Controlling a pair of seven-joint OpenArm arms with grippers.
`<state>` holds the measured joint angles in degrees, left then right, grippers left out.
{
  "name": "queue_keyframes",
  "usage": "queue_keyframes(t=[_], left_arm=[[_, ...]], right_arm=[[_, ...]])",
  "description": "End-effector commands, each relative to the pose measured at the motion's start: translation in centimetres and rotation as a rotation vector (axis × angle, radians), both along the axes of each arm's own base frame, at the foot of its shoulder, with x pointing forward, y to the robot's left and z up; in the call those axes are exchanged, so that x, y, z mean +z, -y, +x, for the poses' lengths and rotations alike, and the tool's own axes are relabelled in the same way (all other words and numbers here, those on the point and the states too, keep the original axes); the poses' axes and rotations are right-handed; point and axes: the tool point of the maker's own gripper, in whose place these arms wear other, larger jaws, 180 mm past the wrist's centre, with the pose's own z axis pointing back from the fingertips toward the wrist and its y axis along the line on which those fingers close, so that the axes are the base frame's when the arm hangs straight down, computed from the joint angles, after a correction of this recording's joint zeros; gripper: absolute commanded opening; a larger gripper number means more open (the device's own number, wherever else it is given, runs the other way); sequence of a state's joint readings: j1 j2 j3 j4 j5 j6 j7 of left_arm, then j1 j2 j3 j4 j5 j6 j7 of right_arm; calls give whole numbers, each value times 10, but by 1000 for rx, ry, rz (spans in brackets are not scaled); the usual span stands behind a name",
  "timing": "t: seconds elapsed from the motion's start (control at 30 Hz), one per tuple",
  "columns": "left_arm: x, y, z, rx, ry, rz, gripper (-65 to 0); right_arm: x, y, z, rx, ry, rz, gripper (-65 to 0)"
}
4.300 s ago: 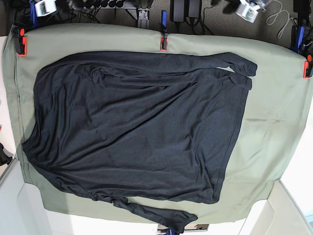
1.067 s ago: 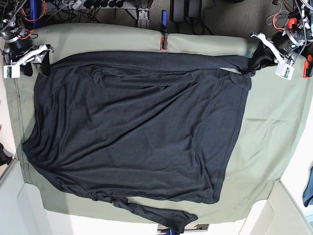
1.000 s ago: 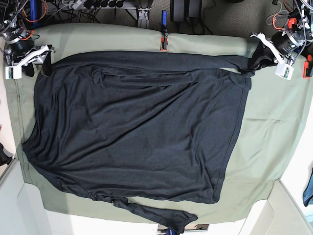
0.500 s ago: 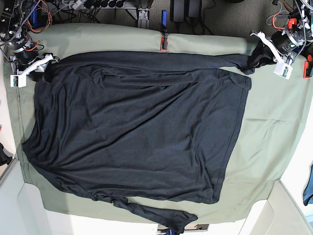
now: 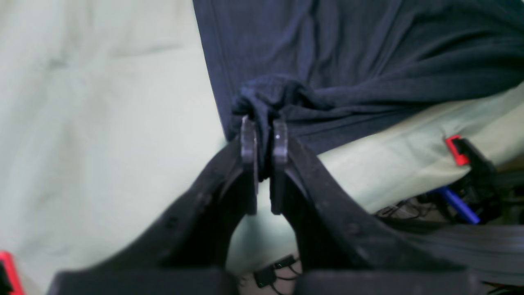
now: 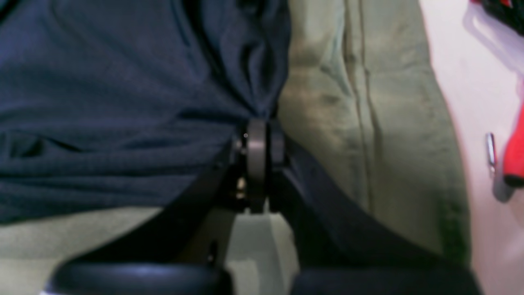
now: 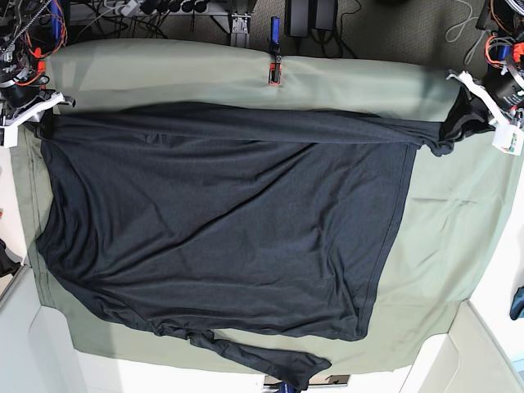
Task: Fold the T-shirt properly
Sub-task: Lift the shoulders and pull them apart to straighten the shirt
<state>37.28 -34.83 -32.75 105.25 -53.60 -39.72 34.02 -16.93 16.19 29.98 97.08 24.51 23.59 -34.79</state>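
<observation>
The left gripper (image 5: 264,135) has its two dark fingers pressed nearly together on a bunched wad of the T-shirt (image 5: 368,57), the fabric gathered into a knot just beyond the fingertips. From that pinch the dark knit runs away from the gripper in long taut folds, with a hemmed edge dropping off to one side over the olive-green cloth sheet (image 5: 102,102). Below and to the side of the gripper, at the sheet's edge, sits a red clamp (image 5: 456,147).

The right gripper (image 6: 262,143) is likewise clamped on the shirt, its fingers meeting on a puckered fold of fabric; the shirt spreads to one side of the fingers and bare green sheet lies on the other.

In the base view the left gripper (image 7: 463,119) and the right gripper (image 7: 45,115) stand at opposite ends of the shirt's far edge, which is stretched in a nearly straight band between them. The rest of the shirt (image 7: 221,229) lies flat on the sheet (image 7: 442,237), toward the camera from both grippers, one sleeve trailing off at the near edge.
</observation>
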Motion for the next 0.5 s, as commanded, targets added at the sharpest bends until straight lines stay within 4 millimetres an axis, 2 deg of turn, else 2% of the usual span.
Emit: queue_keyframes(t=[0.0,0.1,0.2,0.33,0.47], left_arm=[[19,-2,11,-19,66,12,-650],[30,-3,26,-44,110,39,-650],[28,-3,41,-71,125,91,-650],[3,-1,57,-100,78,95,-650],[-26,-1,72,-110,50,111,-650]], right_arm=[[16,8,11,-5,57,-24,-650],[23,8,22,-7,87,-26,-650],[32,10,41,-14,127,-19,-650],[30,11,60,-16,143,11,-650],[13,15,67,-48,111,52,-650]])
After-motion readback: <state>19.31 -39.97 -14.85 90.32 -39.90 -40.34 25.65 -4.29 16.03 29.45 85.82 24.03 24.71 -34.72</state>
